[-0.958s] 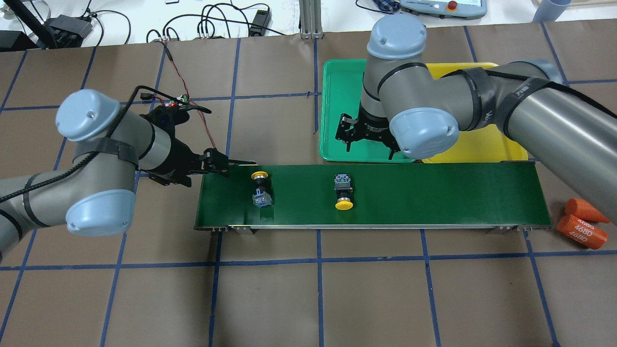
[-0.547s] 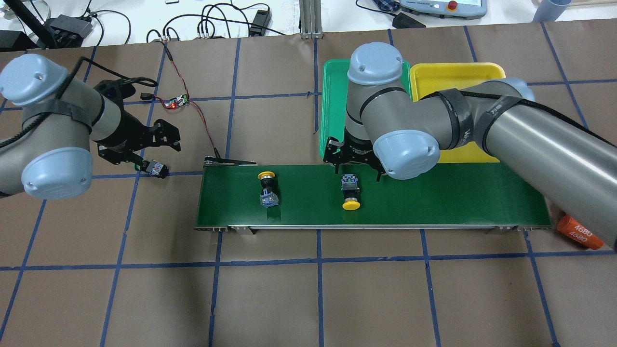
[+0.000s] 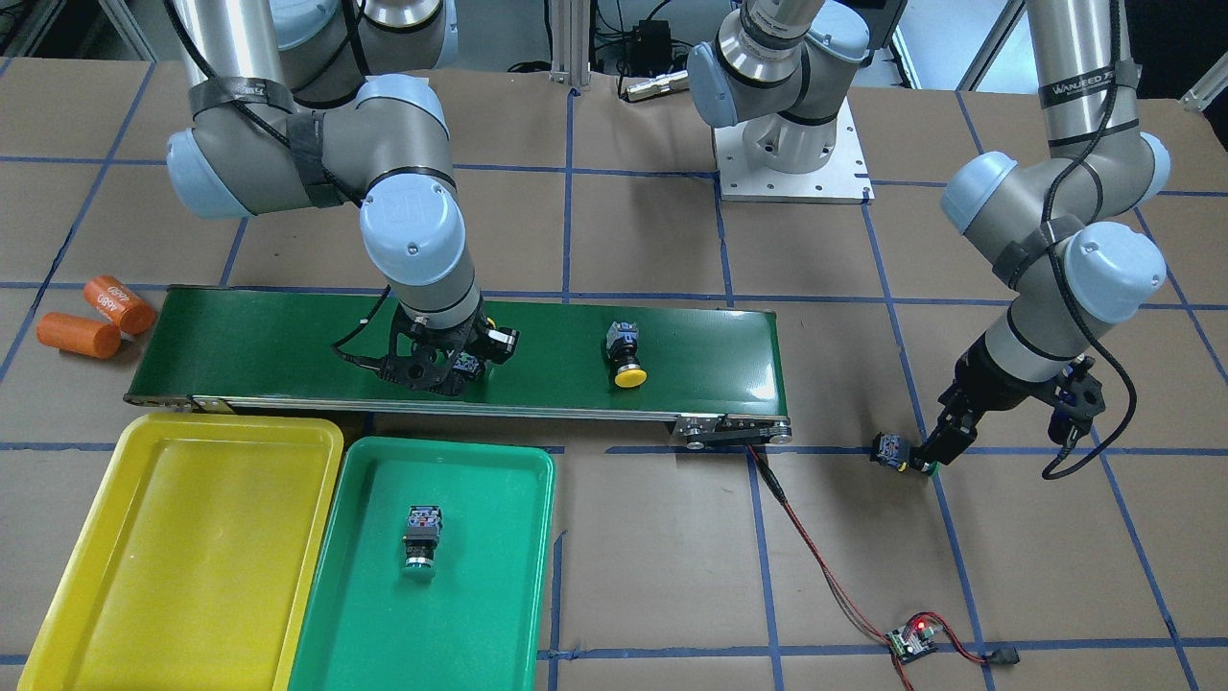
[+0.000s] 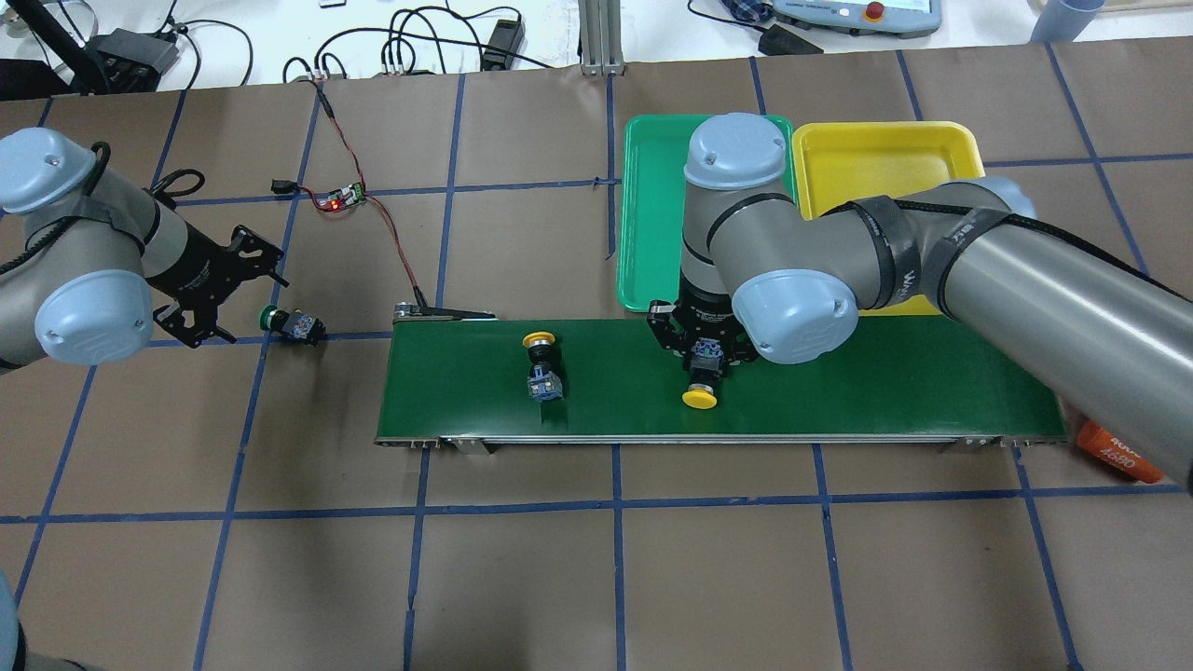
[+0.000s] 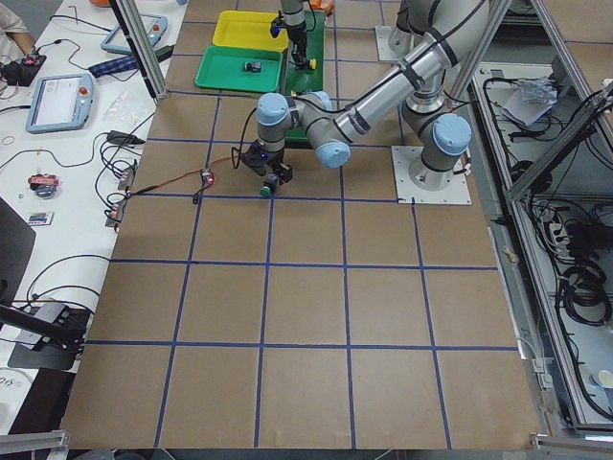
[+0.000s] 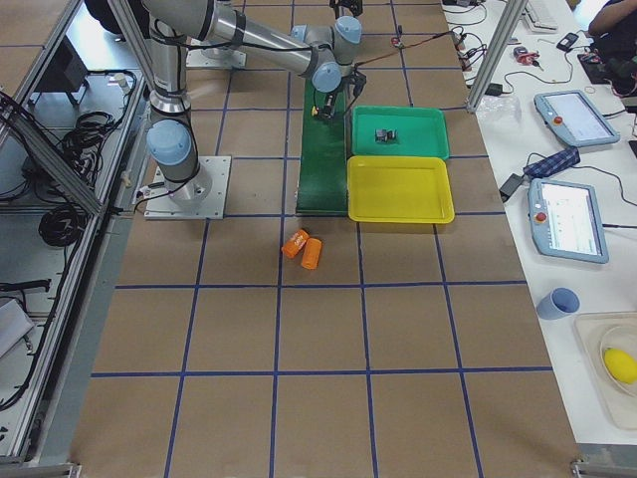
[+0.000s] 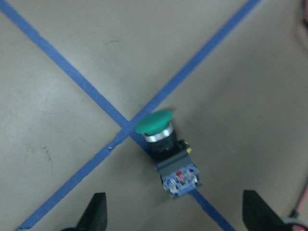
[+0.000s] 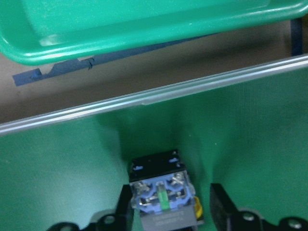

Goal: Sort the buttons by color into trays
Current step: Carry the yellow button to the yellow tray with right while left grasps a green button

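The right gripper (image 8: 172, 211) had a yellow-capped black push-button switch (image 4: 700, 390) between its jaws, how close was unclear; staying squarely on its body looked wisest.

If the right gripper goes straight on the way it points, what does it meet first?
The yellow button on the conveyor belt: its contact block sits between the jaws of the right gripper. How close is unclear.

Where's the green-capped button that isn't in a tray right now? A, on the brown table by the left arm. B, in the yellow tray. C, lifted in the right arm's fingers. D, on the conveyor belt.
A: the green button lies on the brown table, on a blue tape crossing.
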`<state>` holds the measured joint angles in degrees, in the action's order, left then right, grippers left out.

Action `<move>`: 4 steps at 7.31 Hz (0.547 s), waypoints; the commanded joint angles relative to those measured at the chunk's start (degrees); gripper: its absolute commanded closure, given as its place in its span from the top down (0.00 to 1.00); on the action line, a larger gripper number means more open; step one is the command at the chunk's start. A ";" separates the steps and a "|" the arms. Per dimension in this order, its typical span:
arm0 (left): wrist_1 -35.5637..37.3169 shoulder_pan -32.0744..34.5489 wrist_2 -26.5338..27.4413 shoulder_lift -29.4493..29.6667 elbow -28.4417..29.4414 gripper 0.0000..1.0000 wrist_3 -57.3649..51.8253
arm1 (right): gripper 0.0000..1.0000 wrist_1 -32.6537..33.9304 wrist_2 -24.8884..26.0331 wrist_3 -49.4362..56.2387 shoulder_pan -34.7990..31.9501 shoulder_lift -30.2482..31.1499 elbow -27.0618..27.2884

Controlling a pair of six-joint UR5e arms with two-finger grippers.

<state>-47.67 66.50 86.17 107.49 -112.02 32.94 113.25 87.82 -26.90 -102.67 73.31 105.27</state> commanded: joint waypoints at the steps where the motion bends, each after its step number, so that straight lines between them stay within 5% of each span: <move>1: 2.50 0.12 0.58 3.85 -0.48 1.00 7.04 | 0.00 -0.22 0.42 0.19 2.99 0.95 -2.60; 4: 5.03 2.40 2.51 5.19 -1.18 1.00 9.77 | 0.00 -3.30 0.95 14.18 15.33 0.79 -9.64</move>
<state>-43.87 68.02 87.85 112.41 -113.01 41.73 110.75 88.49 -20.29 -93.58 74.35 97.77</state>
